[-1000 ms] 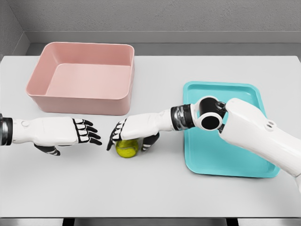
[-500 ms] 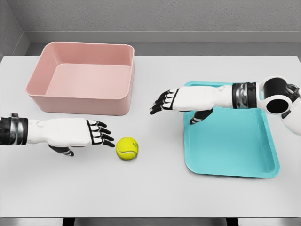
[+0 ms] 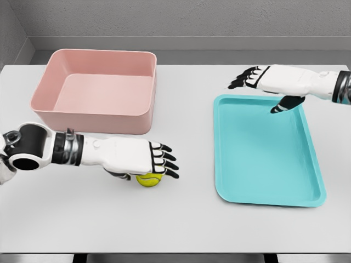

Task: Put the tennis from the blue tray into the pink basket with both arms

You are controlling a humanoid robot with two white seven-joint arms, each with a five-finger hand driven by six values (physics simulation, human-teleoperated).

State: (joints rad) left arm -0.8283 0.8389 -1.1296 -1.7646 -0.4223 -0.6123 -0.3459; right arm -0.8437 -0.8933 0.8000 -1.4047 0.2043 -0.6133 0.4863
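Observation:
The yellow-green tennis ball (image 3: 149, 180) lies on the white table, left of the blue tray (image 3: 269, 159) and in front of the pink basket (image 3: 93, 115). My left hand (image 3: 147, 169) lies flat over the ball, covering its top. The fingers are stretched out to the right and the thumb sits low beside the ball, not closed around it. My right hand (image 3: 256, 82) hovers open over the tray's far edge, fingers pointing left, holding nothing. The tray and the basket hold nothing.
The white table (image 3: 181, 219) carries only these things. A grey wall and ledge run along its far side.
The right hand let go of the ball on the table and drew back to the right, over the tray's far edge. The left hand slid right until it covered the ball.

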